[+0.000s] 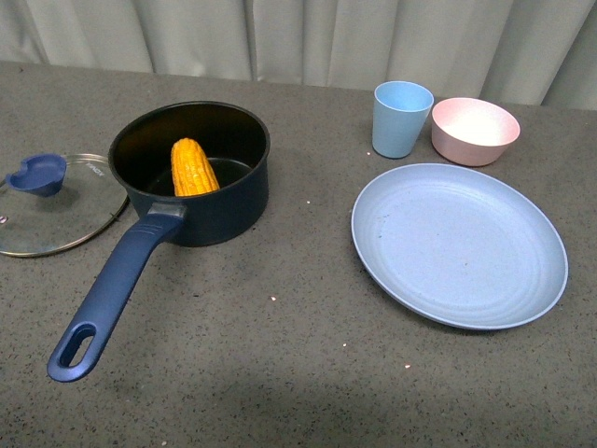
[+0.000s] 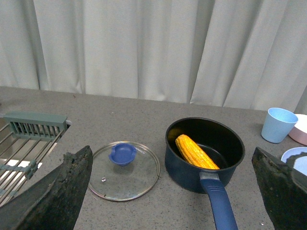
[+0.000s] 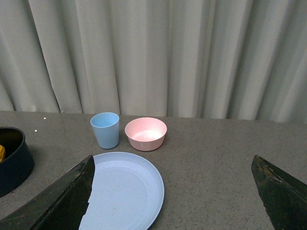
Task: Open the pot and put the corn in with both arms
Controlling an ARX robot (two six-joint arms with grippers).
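Observation:
The navy-blue pot (image 1: 233, 201) stands open at the left of the table, its long handle (image 1: 112, 294) pointing toward me. The corn (image 1: 193, 168) leans inside it, tip up. The glass lid (image 1: 51, 219) with its blue knob (image 1: 37, 175) lies flat on the table just left of the pot. Neither arm shows in the front view. In the left wrist view the pot (image 2: 187, 167), corn (image 2: 195, 152) and lid (image 2: 129, 175) lie ahead of my open, empty left gripper (image 2: 175, 201). My right gripper (image 3: 175, 201) is open and empty over the table; the pot's edge (image 3: 12, 165) shows at that view's side.
A large light-blue plate (image 1: 459, 245) lies at the right, with a light-blue cup (image 1: 401, 118) and a pink bowl (image 1: 474, 131) behind it. A grey-green wire rack (image 2: 29, 139) stands off the table's left side. White curtains hang behind the table.

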